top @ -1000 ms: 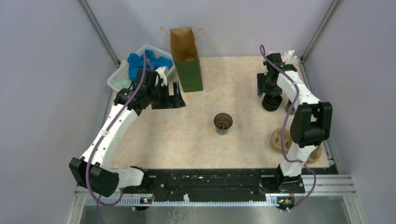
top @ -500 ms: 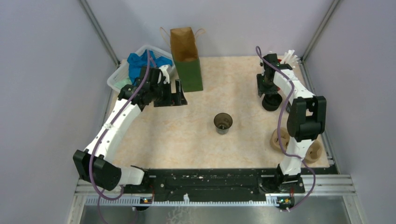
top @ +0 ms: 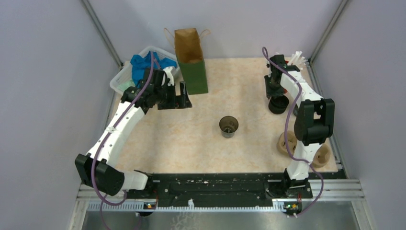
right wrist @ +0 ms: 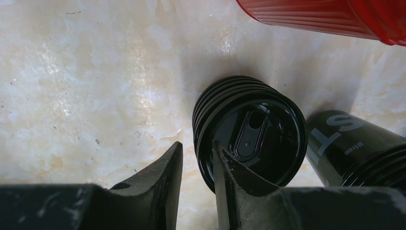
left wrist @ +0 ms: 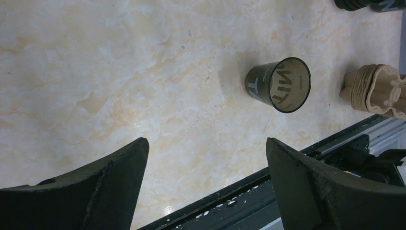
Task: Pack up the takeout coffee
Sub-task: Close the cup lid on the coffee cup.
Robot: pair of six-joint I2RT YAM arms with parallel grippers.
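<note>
An open black takeout cup [top: 229, 125] with no lid stands mid-table and also shows in the left wrist view [left wrist: 279, 85]. At the back right is a stack of round black lids [top: 278, 104] [right wrist: 249, 139], with another black cup [right wrist: 354, 143] beside it. My right gripper [top: 276, 93] [right wrist: 197, 146] hangs over the stack. Its jaws are narrow, one finger over the top lid and the other just outside the rim, with a sliver of table showing. My left gripper [top: 181, 96] [left wrist: 206, 141] is wide open, holding nothing, near the foot of the paper bag [top: 190, 60].
A red cup [right wrist: 325, 17] with white sticks [top: 297, 57] stands in the back right corner. A tan pulp carrier [top: 287, 143] [left wrist: 376, 91] lies at the right near edge. A white bin [top: 119, 79] with blue cloth sits at the back left.
The right gripper's jaws have narrowed around the rim of the lid stack. The left arm shifted slightly toward the bag, then held still, jaws unchanged.
</note>
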